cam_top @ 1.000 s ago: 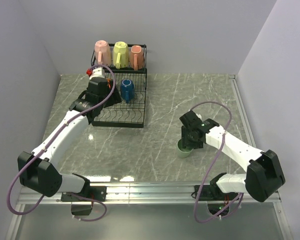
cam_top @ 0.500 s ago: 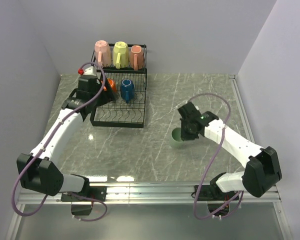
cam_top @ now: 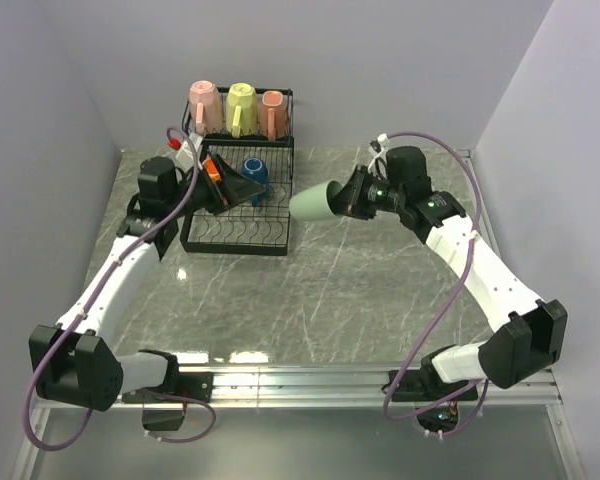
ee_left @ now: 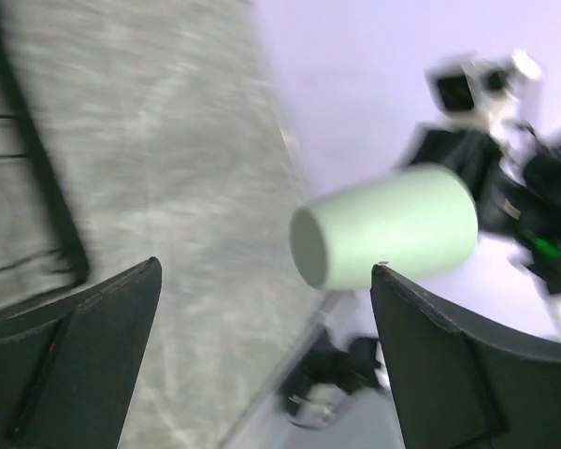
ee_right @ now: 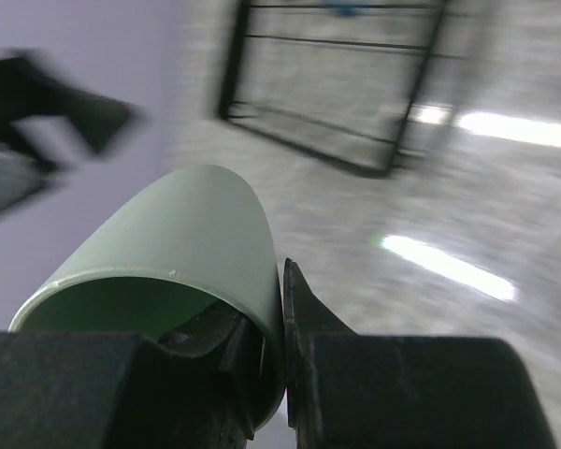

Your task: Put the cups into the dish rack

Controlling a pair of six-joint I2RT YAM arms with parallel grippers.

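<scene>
One rim pinch by the right gripper [cam_top: 347,198] holds the green cup [cam_top: 315,203] sideways, so it may slip; left gripper [cam_top: 230,188] gapes empty

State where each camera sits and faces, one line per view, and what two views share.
Top external: high behind the bases, looking down on table and dish rack; both arms show.
Left wrist: on the left arm, facing the pale green cup; open left tool frames it.
Right wrist: on the right arm, facing the rack; right tool pinches the cup's wall.
Shared: both wrist views show the cup.
</scene>
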